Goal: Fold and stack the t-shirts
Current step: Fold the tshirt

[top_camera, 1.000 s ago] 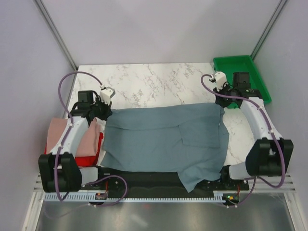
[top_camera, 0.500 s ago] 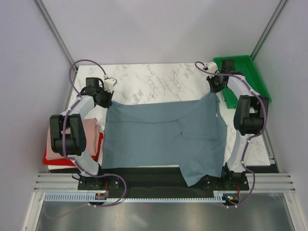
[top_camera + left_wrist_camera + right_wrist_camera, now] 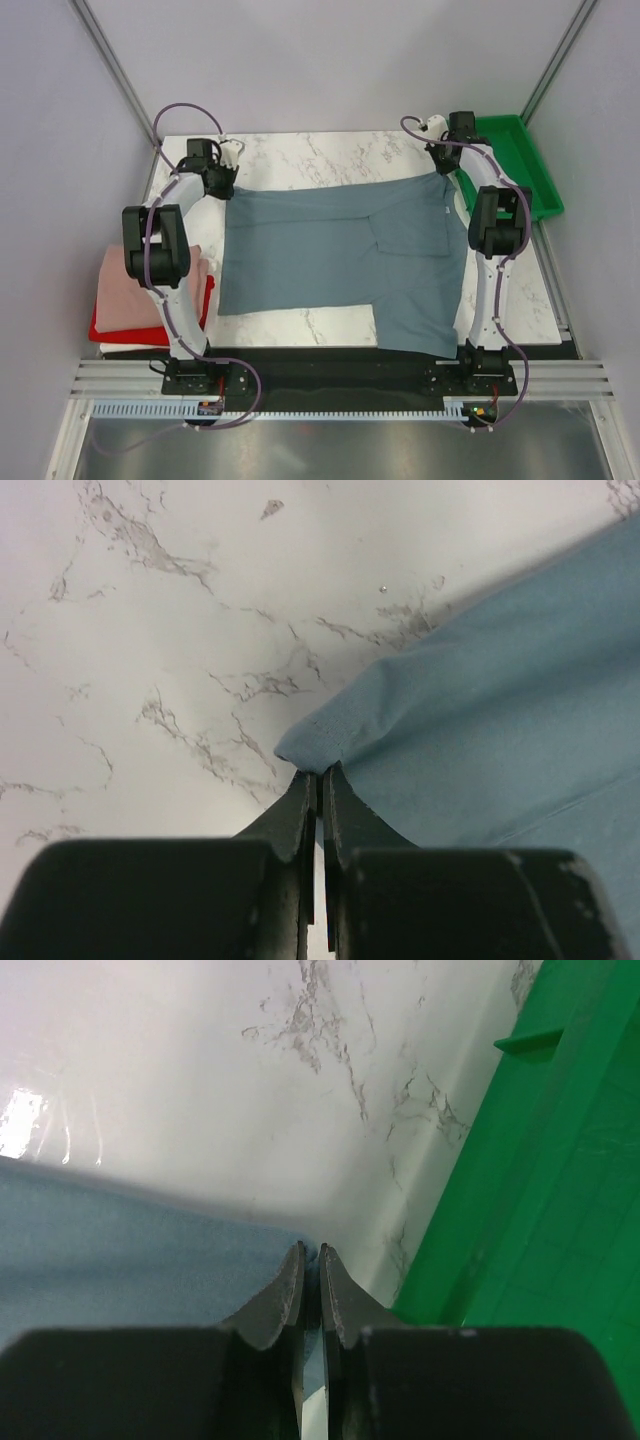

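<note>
Blue-grey tee lies spread flat on the table, left of the green tray. The left gripper and right gripper each clench a far corner, the right just beside the tray. Folded tees are stacked far left of the tray.

Light: bright, even, coming from above.
Shadow: soft and dark along the far edge of the blue shirt.
Glare: white shine on the table.
Blur: the right gripper looks fuzzy up close.
</note>
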